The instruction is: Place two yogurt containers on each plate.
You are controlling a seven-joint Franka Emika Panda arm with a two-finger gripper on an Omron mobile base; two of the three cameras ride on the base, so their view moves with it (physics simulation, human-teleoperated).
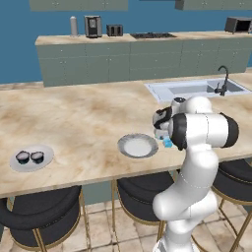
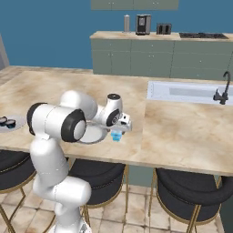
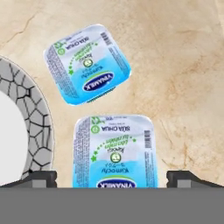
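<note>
Two light blue yogurt containers lie on the counter just right of a plate (image 1: 138, 145). In the hand view the near container (image 3: 114, 151) sits between my fingertips (image 3: 39, 178) with a gap on each side. The other container (image 3: 87, 64) lies beyond it, and the plate's rim (image 3: 30, 122) is at the left. My gripper (image 3: 113, 178) is open and hovers low over them; it also shows in the right base view (image 2: 124, 123) above a blue container (image 2: 117, 135). The second plate (image 1: 31, 157) at the counter's left holds two dark containers (image 1: 22, 157) (image 1: 37, 157).
A sink (image 1: 197, 89) with a dark faucet (image 1: 222, 81) is set in the counter at the far right. Black stools (image 1: 142, 194) stand under the counter's near edge. A back counter (image 1: 138, 54) carries small appliances.
</note>
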